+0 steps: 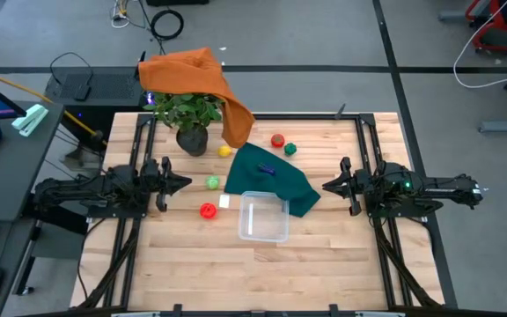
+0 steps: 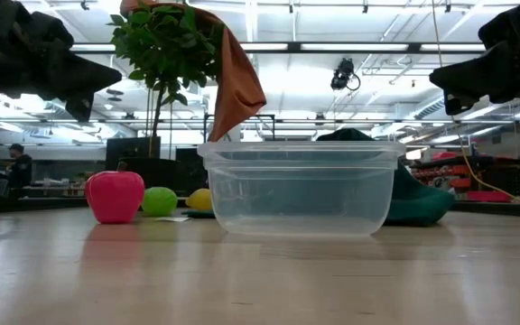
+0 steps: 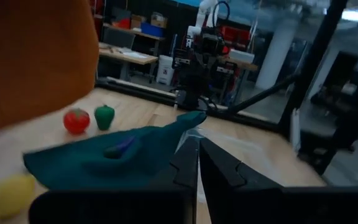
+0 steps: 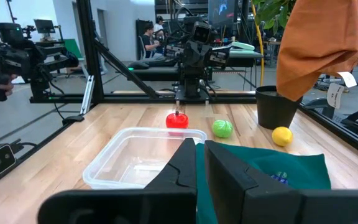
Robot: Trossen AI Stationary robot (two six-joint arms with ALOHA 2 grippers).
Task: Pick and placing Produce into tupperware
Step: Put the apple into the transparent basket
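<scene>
The clear tupperware (image 1: 264, 217) sits on its base near the table's middle, empty in the low view (image 2: 301, 190). Produce lies around it: a red piece (image 1: 208, 210), a green one (image 1: 212, 182), a yellow one (image 1: 225, 151), a red tomato (image 1: 277, 140), a green pepper (image 1: 290, 149), and a dark blue piece (image 1: 267, 168) resting on a teal cloth (image 1: 275, 183). My left gripper (image 1: 183, 183) hovers shut left of the produce. My right gripper (image 1: 328, 186) hovers shut right of the cloth. Neither touches anything.
A potted plant (image 1: 190, 119) stands at the far side with an orange cloth (image 1: 201, 79) draped over it. A small white block (image 1: 224, 202) lies beside the tupperware's left side. Bare wood stretches toward the near edge (image 1: 262, 282).
</scene>
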